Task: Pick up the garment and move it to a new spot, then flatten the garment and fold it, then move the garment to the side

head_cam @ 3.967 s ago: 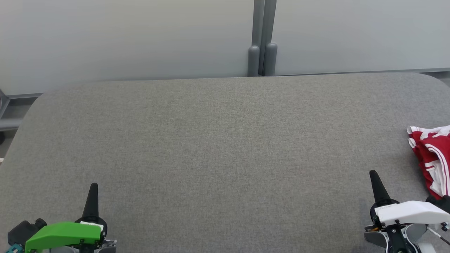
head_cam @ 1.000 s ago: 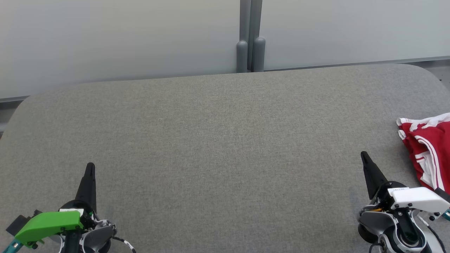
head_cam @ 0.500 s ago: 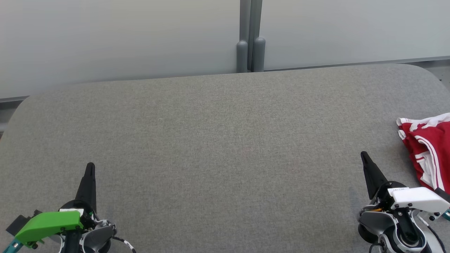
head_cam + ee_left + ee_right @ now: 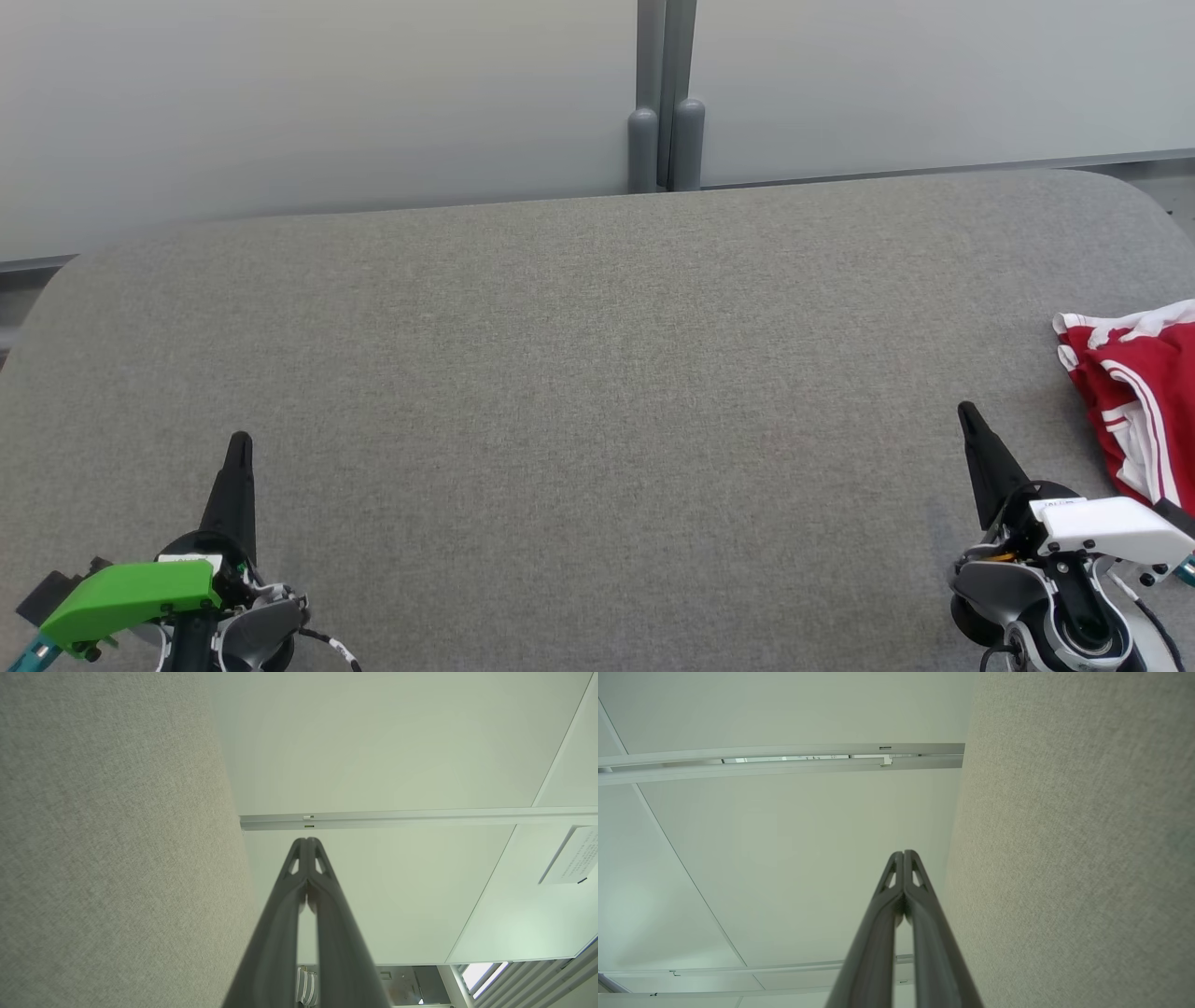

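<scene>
Red-white garment point(image 4: 1134, 401) lies folded at the right edge of the table point(image 4: 597, 373), near our right gripper point(image 4: 967, 415), which like the left gripper point(image 4: 240, 443) is clenched on nothing, and with nothing shifted in the last 1 s we judge the task idle.

Office or lab-type room, prob. a test bay, pale frosted partition panels point(image 4: 280, 112) w/ grey metal posts point(image 4: 688, 145), grey fabric-topped table point(image 4: 597, 373), printed notice point(image 4: 572, 856) on wall, slatted blind point(image 4: 537, 980) nr window.
</scene>
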Controlling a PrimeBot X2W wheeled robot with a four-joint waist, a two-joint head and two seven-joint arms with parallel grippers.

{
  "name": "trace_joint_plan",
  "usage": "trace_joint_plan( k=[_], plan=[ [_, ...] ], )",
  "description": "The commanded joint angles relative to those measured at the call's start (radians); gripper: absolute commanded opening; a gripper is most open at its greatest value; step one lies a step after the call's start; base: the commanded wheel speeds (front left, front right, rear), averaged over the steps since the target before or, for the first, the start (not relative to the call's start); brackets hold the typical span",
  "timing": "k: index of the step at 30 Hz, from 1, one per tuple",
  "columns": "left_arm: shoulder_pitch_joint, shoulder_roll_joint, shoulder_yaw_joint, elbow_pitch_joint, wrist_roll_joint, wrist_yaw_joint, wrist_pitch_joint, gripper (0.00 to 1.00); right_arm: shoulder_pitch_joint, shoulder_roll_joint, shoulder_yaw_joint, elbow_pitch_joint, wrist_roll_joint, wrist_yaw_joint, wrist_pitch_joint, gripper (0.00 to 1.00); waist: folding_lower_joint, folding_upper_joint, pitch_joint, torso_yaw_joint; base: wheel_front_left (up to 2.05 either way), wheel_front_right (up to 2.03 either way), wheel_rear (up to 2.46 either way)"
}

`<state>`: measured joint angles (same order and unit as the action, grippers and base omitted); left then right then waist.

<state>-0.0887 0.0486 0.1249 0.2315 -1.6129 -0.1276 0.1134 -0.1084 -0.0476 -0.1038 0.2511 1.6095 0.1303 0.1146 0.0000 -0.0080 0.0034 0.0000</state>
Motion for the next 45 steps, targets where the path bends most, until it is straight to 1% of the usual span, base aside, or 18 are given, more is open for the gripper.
trace_joint_plan(
  k=[1,45],
  plan=[
    [-0.01,0.0,0.001,-0.003,-0.001,-0.008,0.002,0.0,-0.01,-0.005,0.002,-0.004,0.008,0.001,0.004,0.0,0.0,0.008,0.0,0.0,0.0,0.0,0.0],
    [-0.01,0.0,0.001,-0.003,-0.001,-0.008,0.002,0.0,-0.01,-0.005,0.002,-0.004,0.008,0.001,0.004,0.0,0.0,0.008,0.0,0.0,0.0,0.0,0.0]
  ],
)
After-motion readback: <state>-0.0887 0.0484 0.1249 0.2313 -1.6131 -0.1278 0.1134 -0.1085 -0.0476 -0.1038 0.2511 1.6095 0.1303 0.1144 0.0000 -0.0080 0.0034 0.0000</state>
